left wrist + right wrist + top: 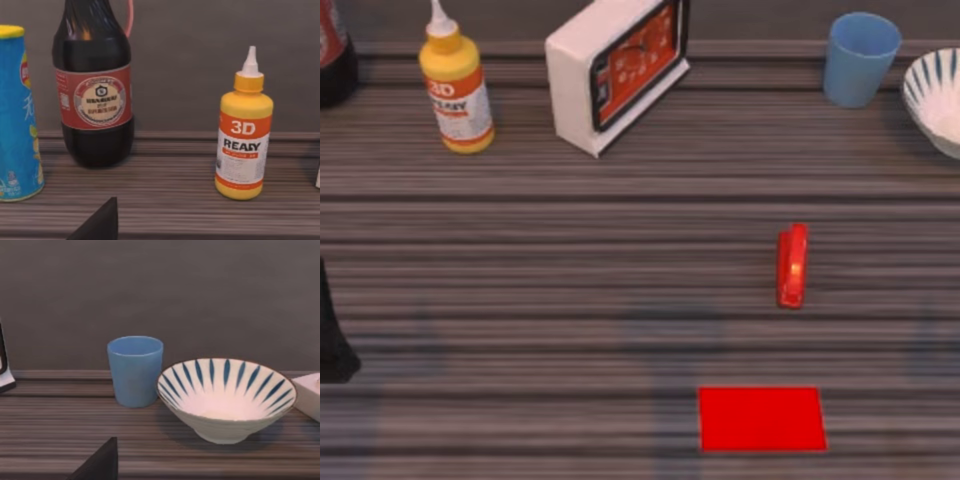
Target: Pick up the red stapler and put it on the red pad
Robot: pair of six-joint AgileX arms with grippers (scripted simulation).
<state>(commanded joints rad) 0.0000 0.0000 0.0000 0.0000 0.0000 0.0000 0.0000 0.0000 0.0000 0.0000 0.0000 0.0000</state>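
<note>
The red stapler (792, 265) lies right of centre on the striped table, its length running front to back. The red pad (761, 418) lies flat near the front edge, a little in front of the stapler and slightly to its left. Nothing touches either of them. My left arm (332, 340) is parked at the table's left edge, far from both. Only a dark wedge (102, 225) of my left gripper shows in the left wrist view. A like wedge (102, 465) of my right gripper shows in the right wrist view. The right arm is outside the top view.
Along the back stand a dark sauce bottle (335, 50), a yellow glue bottle (455, 90), a white-cased clock (618, 70), a blue cup (860, 58) and a striped bowl (938, 100). A blue can (15, 115) stands beside the sauce bottle.
</note>
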